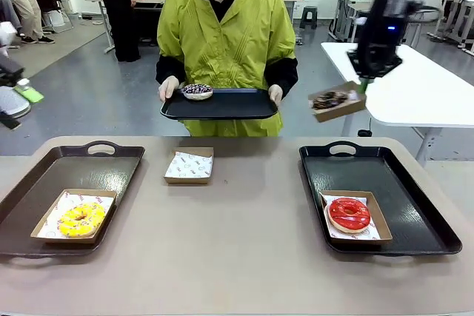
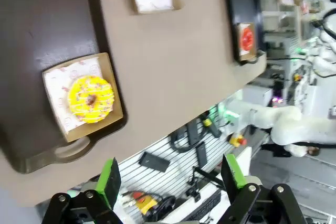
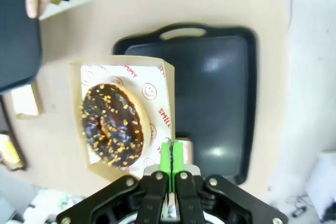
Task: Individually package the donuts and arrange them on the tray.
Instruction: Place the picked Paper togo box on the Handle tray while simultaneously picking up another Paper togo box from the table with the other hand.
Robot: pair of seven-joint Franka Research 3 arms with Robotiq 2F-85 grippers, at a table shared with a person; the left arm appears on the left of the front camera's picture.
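Observation:
My right gripper (image 1: 362,83) hangs above the far side of the right tray (image 1: 415,205), shut on the edge of a cardboard box (image 1: 337,101) that holds the chocolate donut (image 3: 113,124). In the right wrist view its green pads (image 3: 171,156) pinch the box's rim. On that tray, the red donut (image 1: 349,214) lies in its own box. The yellow donut (image 1: 81,219) lies boxed on the left tray (image 1: 44,183). A person holds up a black tray (image 1: 222,105) carrying the purple-white sprinkled donut (image 1: 197,92). High over the table's near left edge, my left gripper (image 2: 170,179) stands open and empty.
An empty box with printed paper (image 1: 189,166) lies on the tan table (image 1: 244,242) between the two trays. The person's hands (image 1: 169,86) grip the raised tray at both ends. A white table (image 1: 415,86) stands behind on the right.

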